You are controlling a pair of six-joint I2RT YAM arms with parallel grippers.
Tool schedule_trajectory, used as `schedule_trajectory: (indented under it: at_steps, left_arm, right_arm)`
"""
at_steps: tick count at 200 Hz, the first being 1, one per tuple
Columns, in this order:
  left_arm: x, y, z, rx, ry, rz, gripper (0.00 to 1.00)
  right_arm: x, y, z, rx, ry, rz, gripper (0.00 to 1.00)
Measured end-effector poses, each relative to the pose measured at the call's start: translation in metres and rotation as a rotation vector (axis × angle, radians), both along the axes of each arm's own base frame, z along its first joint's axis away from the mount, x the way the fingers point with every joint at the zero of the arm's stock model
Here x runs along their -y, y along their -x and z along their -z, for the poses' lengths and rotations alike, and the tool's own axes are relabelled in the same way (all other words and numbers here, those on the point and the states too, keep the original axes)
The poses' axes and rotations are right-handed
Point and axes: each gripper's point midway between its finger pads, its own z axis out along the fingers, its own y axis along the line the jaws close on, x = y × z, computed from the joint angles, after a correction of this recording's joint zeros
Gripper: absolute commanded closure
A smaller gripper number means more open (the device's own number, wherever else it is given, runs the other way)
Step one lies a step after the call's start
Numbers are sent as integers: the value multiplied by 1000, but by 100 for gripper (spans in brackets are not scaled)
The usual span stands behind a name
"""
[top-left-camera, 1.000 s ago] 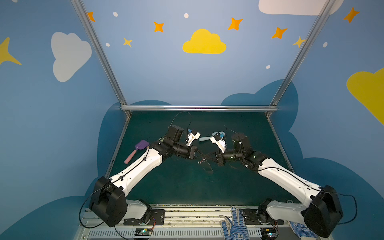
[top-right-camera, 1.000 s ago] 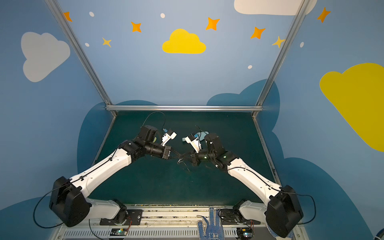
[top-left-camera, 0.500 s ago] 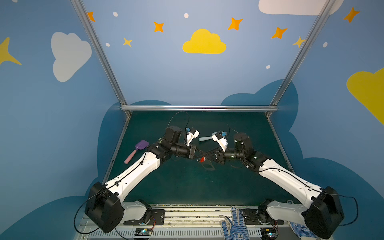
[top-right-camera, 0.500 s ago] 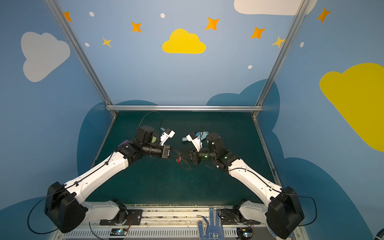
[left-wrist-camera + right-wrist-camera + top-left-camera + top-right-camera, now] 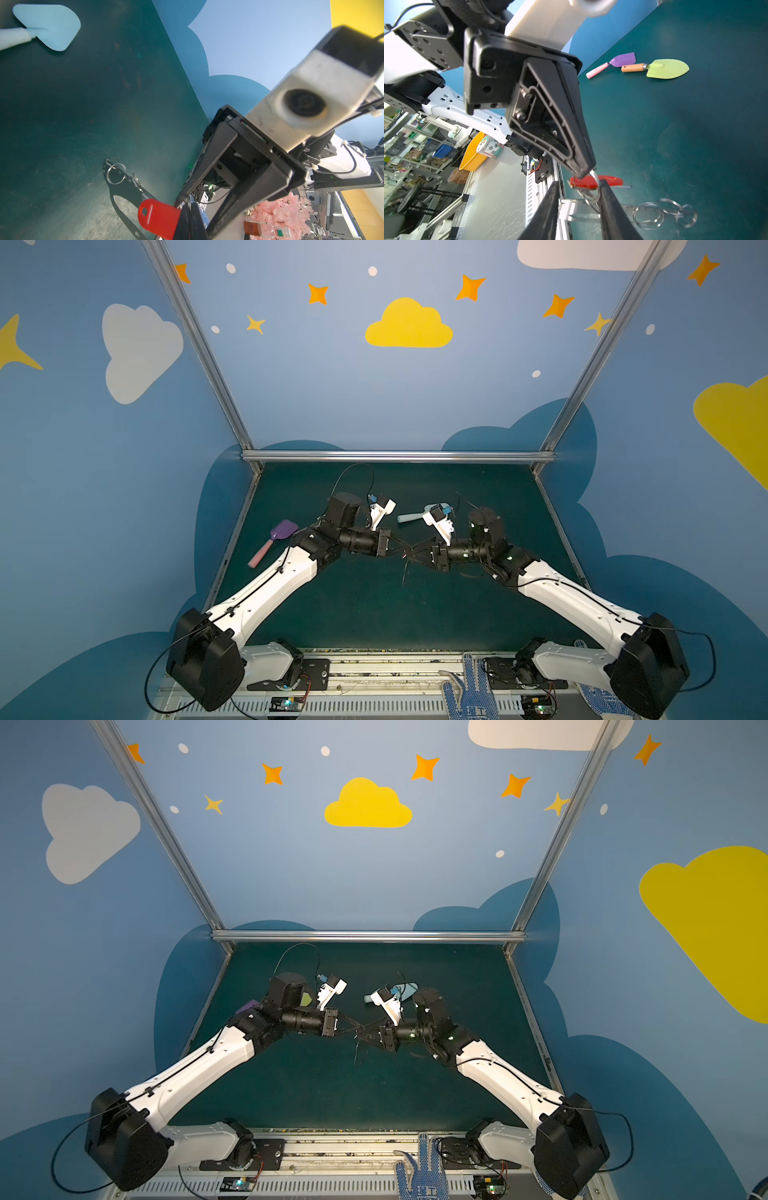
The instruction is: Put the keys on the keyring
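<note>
My left gripper [image 5: 584, 174] is shut, and a metal ring comes out from between its tips. The keys [image 5: 610, 180], a red tag with a thin metal blade, hang at that ring. In the left wrist view the red tag [image 5: 158, 216] lies right beside the shut left gripper [image 5: 190, 207]. The keyring [image 5: 124, 195], a flat plate with an oval cut-out and small rings, hangs below. My right gripper [image 5: 580, 184] is open, its fingers on either side of the ring; I cannot tell if they touch it. In both top views the grippers [image 5: 405, 548] [image 5: 363, 1038] meet mid-table above the mat.
A purple shovel with a pink handle [image 5: 274, 543] lies at the left of the green mat. A green shovel with a wooden handle [image 5: 666, 68] lies beside it. A pale blue shovel [image 5: 409, 516] lies behind the grippers. Blue-dotted gloves [image 5: 469, 693] sit on the front rail.
My right gripper has opened from shut. The left gripper stays shut, and both arms have shifted only slightly.
</note>
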Motion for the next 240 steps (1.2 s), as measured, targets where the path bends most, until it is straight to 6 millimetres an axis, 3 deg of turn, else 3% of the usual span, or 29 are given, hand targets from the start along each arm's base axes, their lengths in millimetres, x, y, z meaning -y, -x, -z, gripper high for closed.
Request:
schedule_trajectory:
  at_steps: [13, 67, 96, 109, 130, 169, 214, 240]
  left_arm:
    - [-1, 0, 0, 1, 1, -4, 96]
    - [-6, -9, -7, 31, 11, -52, 96]
    - [-8, -13, -3, 27, 2, -76, 96]
    - [-8, -14, -3, 29, 2, -82, 96]
    - [-8, -16, -3, 31, 7, -87, 96]
    - [-9, -15, 2, 19, 3, -90, 96]
    - [-9, -12, 4, 11, 5, -84, 96]
    - [-8, -11, 2, 14, 14, -73, 96]
  right_arm:
    - [0, 3, -1, 2, -4, -3, 62]
    - [-1, 14, -5, 21, 0, -3, 90]
    - [-3, 20, -8, 51, 4, -9, 97]
    - [-4, 21, -4, 60, 23, -4, 95]
    - [-4, 21, 1, 70, 55, 10, 79]
    - [2, 4, 7, 76, 91, 112, 80]
    - [23, -21, -11, 41, 11, 233, 73]
    - [23, -27, -19, 6, -42, 231, 75]
